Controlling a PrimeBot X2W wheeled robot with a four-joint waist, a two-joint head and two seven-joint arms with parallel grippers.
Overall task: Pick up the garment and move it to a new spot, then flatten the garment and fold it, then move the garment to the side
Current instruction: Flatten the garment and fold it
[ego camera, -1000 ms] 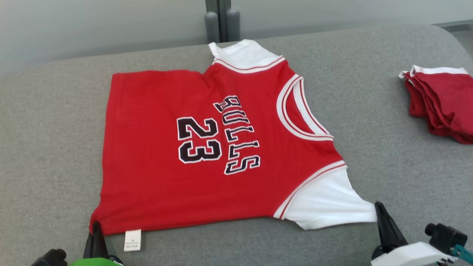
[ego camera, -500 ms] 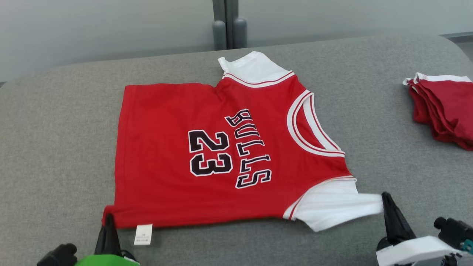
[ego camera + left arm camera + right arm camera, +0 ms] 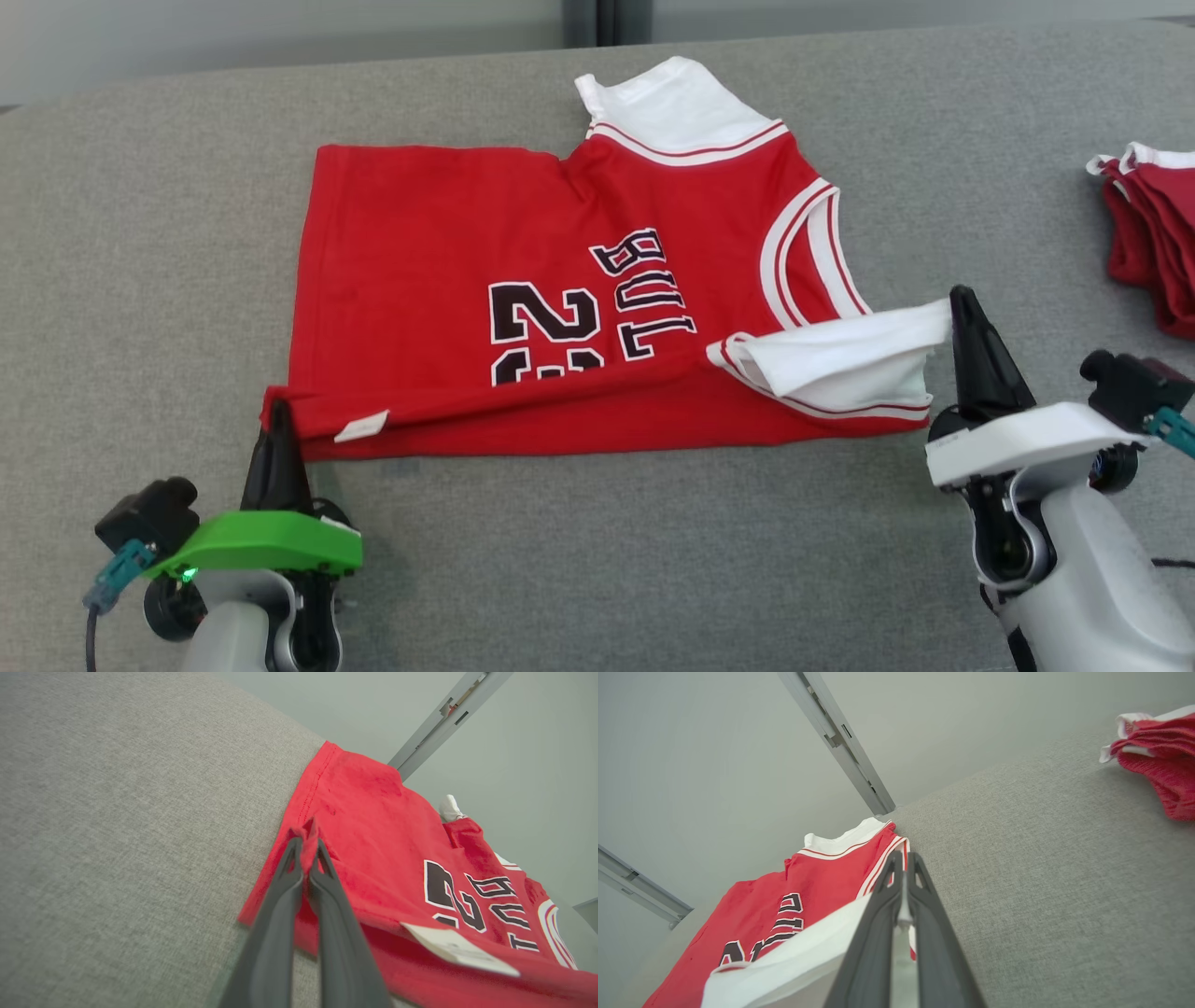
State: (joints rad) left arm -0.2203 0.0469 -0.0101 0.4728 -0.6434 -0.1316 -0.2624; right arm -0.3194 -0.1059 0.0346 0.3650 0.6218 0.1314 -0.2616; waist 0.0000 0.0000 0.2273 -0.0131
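Both end effectors [image 3: 278, 413] [image 3: 959, 299] pinch near corners of garment [image 3: 439, 233].

Your left gripper [image 3: 278, 417] has two long, matte charcoal fingers that taper to a point, each with a narrow slot near the tip. Behind them you have a bright green cover [image 3: 261, 551], smooth and rounded, with a small green light [image 3: 189, 572] glowing at its edge. A black camera block [image 3: 149, 511] sticks out beside it, with a teal plug [image 3: 117, 569] and a thin grey cable [image 3: 91, 644]. Your left forearm [image 3: 233, 639] is pale grey around a dark round joint. Your right gripper [image 3: 960, 303] has the same dark fingers, but a white cover [image 3: 1027, 439], a black camera housing [image 3: 1130, 387], a teal connector [image 3: 1176, 431] and a pale grey right forearm [image 3: 1092, 579] edged in black.
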